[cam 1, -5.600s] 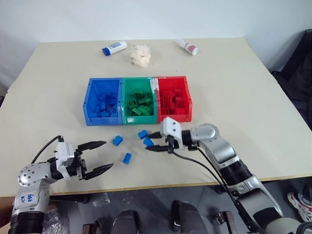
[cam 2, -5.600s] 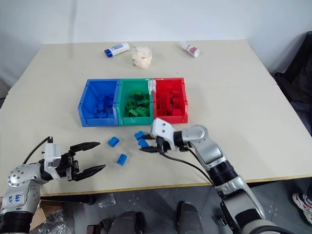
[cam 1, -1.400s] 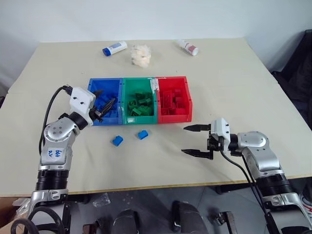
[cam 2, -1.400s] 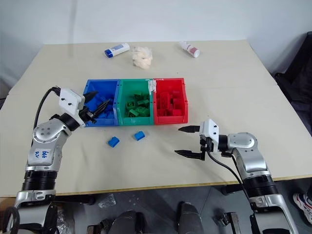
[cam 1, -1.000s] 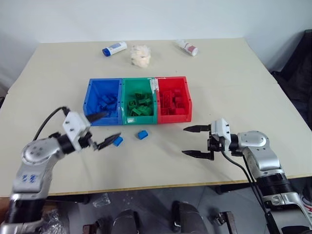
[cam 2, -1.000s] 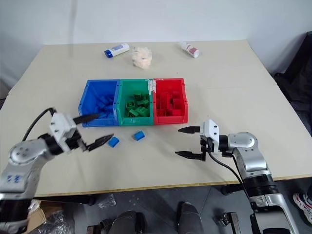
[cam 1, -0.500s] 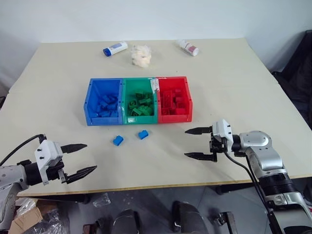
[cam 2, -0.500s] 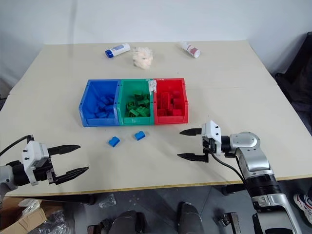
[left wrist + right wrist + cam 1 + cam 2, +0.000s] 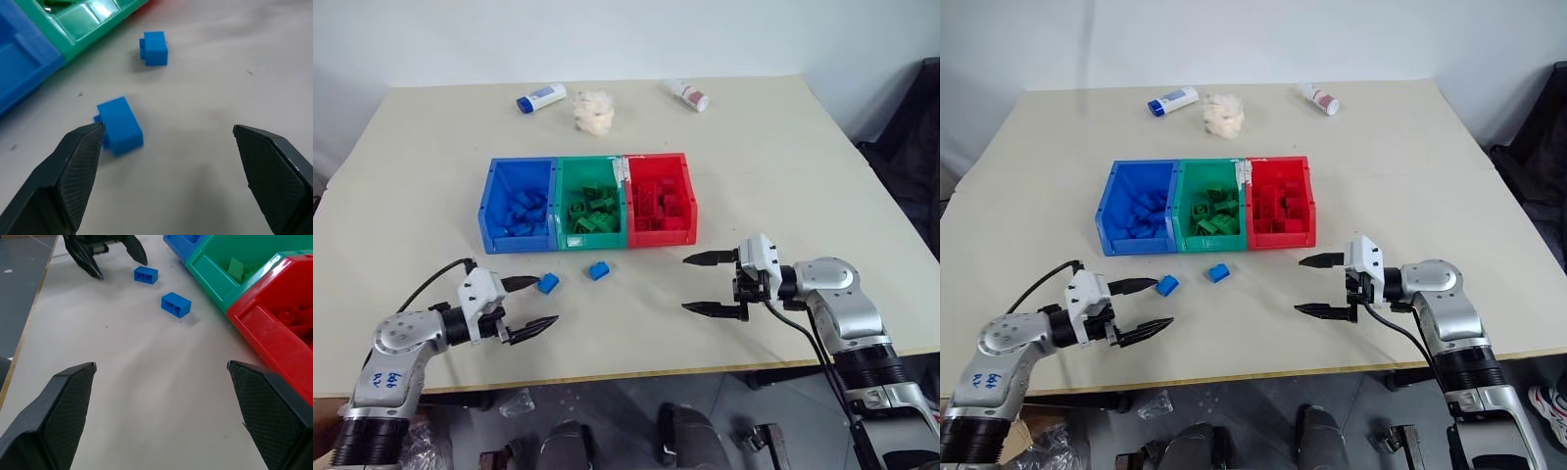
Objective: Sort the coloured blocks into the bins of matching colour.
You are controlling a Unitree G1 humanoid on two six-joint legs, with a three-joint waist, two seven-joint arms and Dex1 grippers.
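Lying loose on the table (image 9: 783,157) before 3 joined bins (image 9: 590,201) are 2 blue blocks (image 9: 548,283) (image 9: 599,270), with the left gripper (image 9: 530,305) and right gripper (image 9: 707,284) both spread wide, empty, toward the near edge.

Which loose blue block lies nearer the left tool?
The block on the robot's left, just beyond the open left tool; the other block lies farther right.

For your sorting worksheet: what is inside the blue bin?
The blue bin holds a heap of blue blocks; its floor beneath them is mostly covered.
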